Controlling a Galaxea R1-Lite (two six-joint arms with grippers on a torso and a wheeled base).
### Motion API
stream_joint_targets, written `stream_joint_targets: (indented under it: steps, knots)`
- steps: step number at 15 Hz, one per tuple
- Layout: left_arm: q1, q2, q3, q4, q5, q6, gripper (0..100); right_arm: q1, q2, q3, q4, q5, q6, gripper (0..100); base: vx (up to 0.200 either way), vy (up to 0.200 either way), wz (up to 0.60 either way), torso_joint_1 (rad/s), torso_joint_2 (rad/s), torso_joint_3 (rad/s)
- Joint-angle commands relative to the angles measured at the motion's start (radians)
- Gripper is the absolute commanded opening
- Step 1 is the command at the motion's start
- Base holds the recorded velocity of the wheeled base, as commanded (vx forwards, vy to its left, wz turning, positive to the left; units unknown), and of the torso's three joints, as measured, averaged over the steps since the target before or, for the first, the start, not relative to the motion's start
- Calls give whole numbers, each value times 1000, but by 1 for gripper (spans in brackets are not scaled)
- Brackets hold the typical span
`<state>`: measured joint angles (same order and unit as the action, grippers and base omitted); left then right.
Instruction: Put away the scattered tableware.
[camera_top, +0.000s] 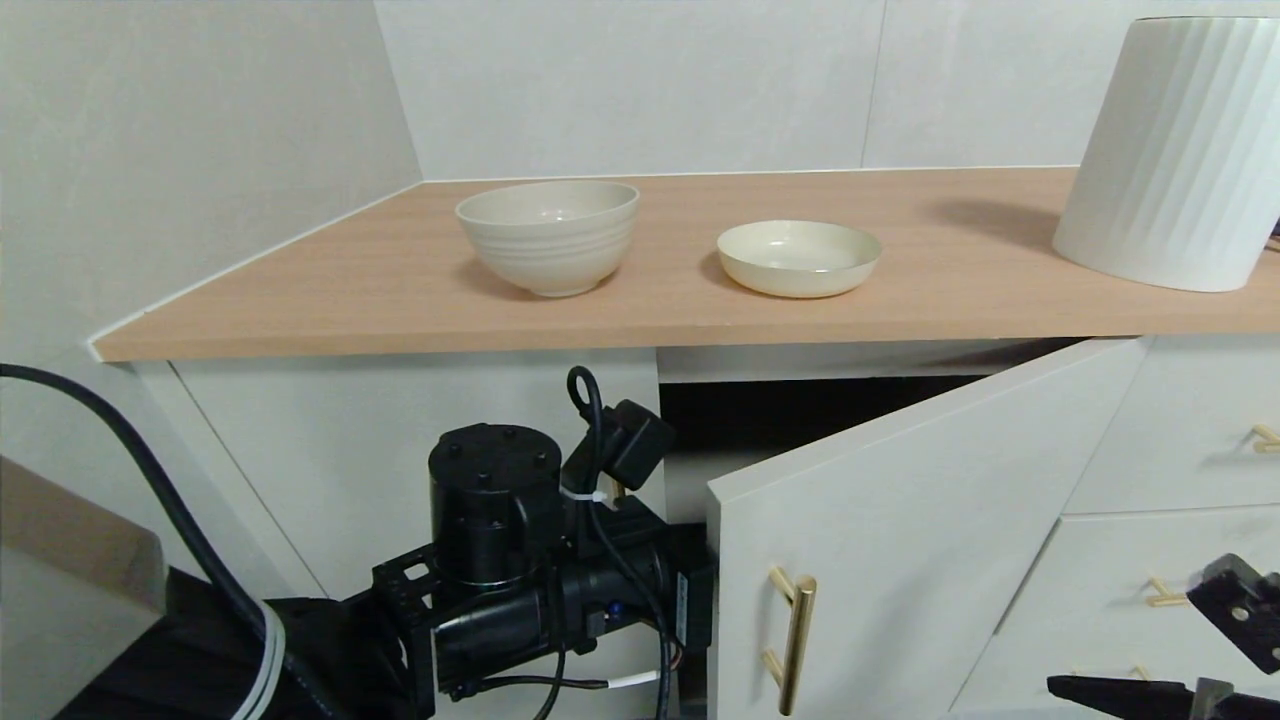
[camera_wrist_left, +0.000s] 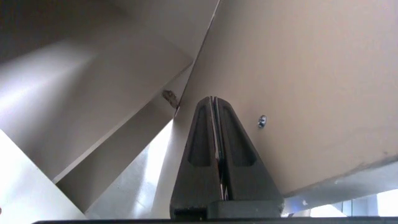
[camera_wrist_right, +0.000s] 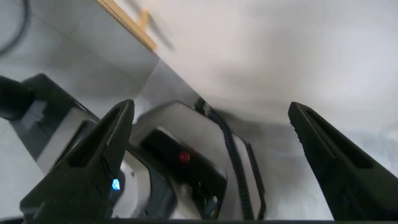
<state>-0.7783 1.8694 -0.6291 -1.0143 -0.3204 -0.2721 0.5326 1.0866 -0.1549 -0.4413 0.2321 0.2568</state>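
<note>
My left gripper (camera_wrist_left: 213, 99) pinched together, tips by open cabinet door (camera_wrist_left: 298, 74) edge. Right gripper (camera_wrist_right: 211, 109) spread wide. I see bowl (camera_top: 548, 235), dish (camera_top: 798, 257) above left gripper on countertop (camera_top: 330, 290), near front edge.

A wooden counter (camera_top: 380, 290) runs along a pale wall into a corner. Three things stand on it, well apart. A cream ribbed bowl (camera_top: 548, 235) sits toward the corner, upright. Beside it is a shallow cream dish (camera_top: 798, 258). At the far end stands a tall white fluted container (camera_top: 1170, 150).
</note>
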Motion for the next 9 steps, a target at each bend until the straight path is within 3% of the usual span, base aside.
stream_joint_targets:
  steps: [1,3,9]
  knots:
    - [-9,2,0,0,3,-2,0,-32,-103,48,9,3,1,100,0,0,0,0,0,0]
    - [-12,2,3,0,3,-2,0,-39,-142,77,10,3,15,100,0,0,0,0,0,0]
    - [-22,33,-9,-3,0,-2,0,-39,-151,80,10,4,38,100,-200,0,0,7,3,1]
